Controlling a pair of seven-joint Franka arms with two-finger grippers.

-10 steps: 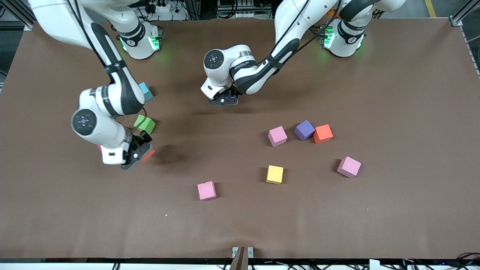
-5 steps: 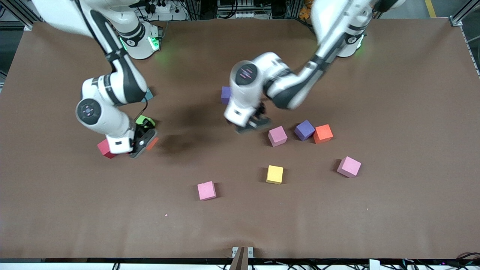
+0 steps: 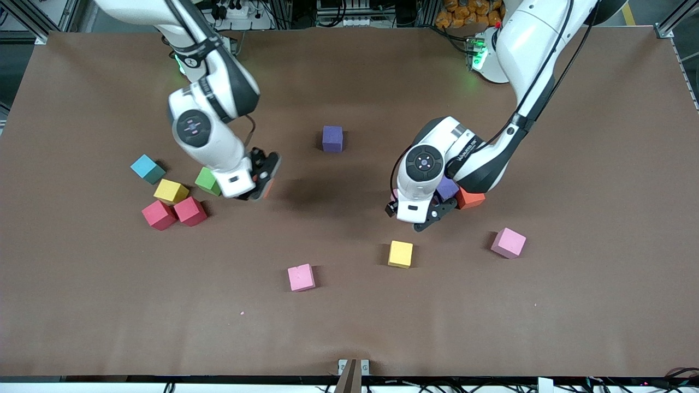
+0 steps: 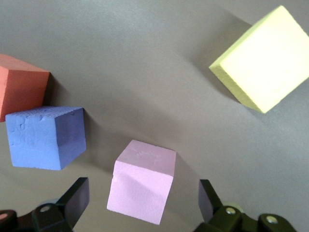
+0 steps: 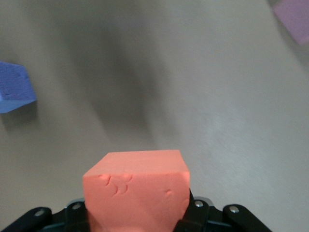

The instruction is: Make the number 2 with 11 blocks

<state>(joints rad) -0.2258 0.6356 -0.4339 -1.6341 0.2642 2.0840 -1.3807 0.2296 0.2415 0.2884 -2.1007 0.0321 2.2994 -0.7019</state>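
Brown table [image 3: 600, 305], right hand [image 3: 263, 177] gripping orange block [image 5: 136, 193], left hand [image 3: 418, 215] spread wide

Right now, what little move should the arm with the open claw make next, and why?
Probably lower straight down and close. The left gripper hangs open over the pink block, its fingers either side of it without touching, while the right gripper already carries an orange block.

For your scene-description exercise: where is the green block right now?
In the front view the green block sits on the table toward the right arm's end, beside a yellow block and partly hidden by the right arm.
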